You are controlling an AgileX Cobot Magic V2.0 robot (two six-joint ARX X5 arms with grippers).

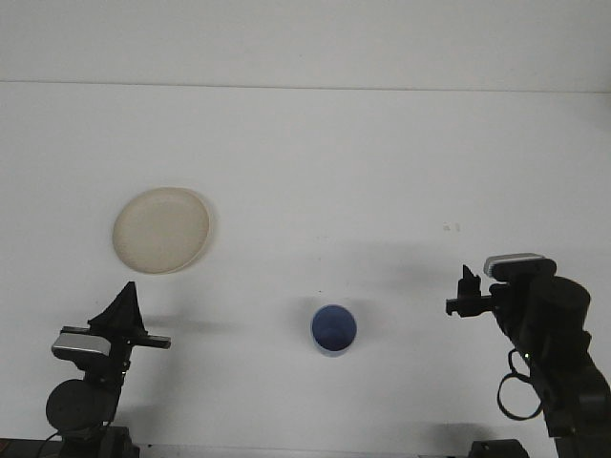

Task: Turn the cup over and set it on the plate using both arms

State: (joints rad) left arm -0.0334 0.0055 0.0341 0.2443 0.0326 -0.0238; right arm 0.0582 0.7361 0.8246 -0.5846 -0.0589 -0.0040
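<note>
The blue cup (333,330) stands upright on the white table (315,162), with its open mouth turned up, so its long axis is vertical and the blue inside is seen from above. It stands alone, and nothing touches it.

The right gripper (466,296) is to the right of the cup, well apart from it and a little farther from the camera edge of the table. It points up the table, away from the camera edge, and it holds nothing. Its fingers are small and dark here, and I cannot tell if they are apart or together.

The left gripper (122,310) is to the left of the cup, also well apart, near the lower left corner. Its dark fingers rise to one point, so they look closed together, and they hold nothing.

The cream plate (161,229) lies flat on the table, beyond the left gripper and a little to its right. From the cup, it is far to the left and farther up the table. The plate has nothing on it.

No writing or label can be read on the cup, the plate or the arms.
</note>
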